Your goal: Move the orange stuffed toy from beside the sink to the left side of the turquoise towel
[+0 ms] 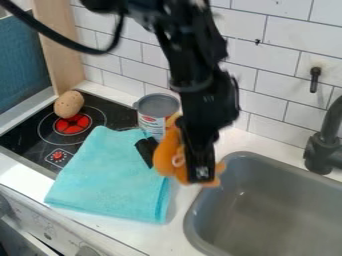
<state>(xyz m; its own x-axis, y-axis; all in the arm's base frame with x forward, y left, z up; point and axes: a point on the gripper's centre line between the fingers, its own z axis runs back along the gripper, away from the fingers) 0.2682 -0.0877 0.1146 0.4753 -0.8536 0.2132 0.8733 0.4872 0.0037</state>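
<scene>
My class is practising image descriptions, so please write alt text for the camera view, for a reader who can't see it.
A black robot gripper holds an orange soft toy over a counter, beside a turquoise cloth and a gray sink. Behind stands a can; a brown potato lies on the black stovetop.

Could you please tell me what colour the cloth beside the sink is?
The cloth is light turquoise, best seen in the camera view.

1 orange soft toy (165, 154) | held in gripper (174, 169) | near sink (190, 220)
</scene>
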